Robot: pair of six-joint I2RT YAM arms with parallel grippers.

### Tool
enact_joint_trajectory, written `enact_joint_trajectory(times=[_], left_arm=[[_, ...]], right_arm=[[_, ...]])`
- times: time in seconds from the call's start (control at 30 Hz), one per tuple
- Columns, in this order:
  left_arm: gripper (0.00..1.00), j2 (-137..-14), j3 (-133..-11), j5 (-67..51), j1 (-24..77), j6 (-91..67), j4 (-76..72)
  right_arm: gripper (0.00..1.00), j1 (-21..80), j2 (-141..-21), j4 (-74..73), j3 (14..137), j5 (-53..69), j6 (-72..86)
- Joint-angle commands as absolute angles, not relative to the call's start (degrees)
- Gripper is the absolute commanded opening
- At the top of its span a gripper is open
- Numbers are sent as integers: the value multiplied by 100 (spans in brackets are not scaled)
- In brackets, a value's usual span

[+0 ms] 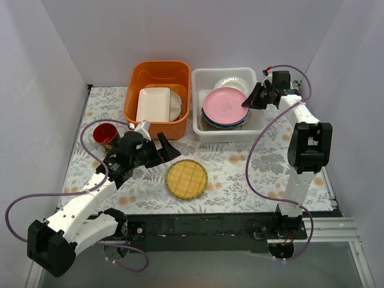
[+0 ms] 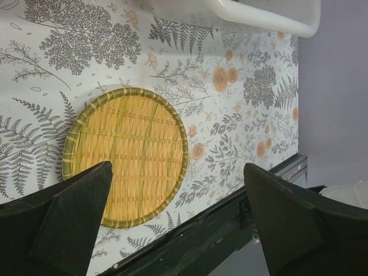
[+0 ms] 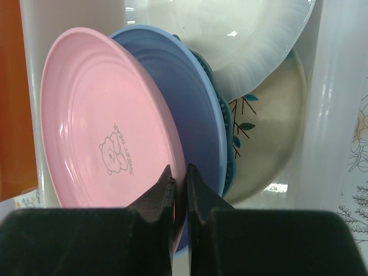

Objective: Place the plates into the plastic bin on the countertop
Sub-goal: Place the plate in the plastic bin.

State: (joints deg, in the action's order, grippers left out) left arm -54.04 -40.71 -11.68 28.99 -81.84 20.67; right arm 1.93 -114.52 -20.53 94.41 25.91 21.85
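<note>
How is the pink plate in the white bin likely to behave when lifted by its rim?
The pink plate looks like thin, glossy plastic, so probably light, stiff and hard to break. Its sheen suggests it may slip or pivot in the right gripper, which pinches only its rim. Lying on the blue plate, it could slide when pushed.

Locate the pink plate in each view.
Top external: pink plate upper centre-right, inside the plastic bin.
Left wrist: not in it; only the plastic bin's rim shows.
Right wrist: left half, its edge pinched by the right gripper.
Shared landmark: the plastic bin.
</note>
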Motion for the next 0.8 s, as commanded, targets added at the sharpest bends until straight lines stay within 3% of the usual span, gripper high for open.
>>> enact_joint_trajectory(times=[0.0,0.27,0.53,0.77], left_arm=[[98,-5405,-4043,-1230,2892,-8104,2013],[98,-5405,-4034,-1248,2892,-8112,2013],[98,-5467,-3973,-1248,2892,-8095,2013],[98,-5537,-3946,-1196,2892,-8060,2039]], right_arm=[[16,167,-11391,-1881,9729,2716,2180],[61,176,-11049,-1828,9563,2523,2118],[82,167,-10214,-1056,8869,2373,2223],[86,176,-10002,-1072,8930,2531,2224]])
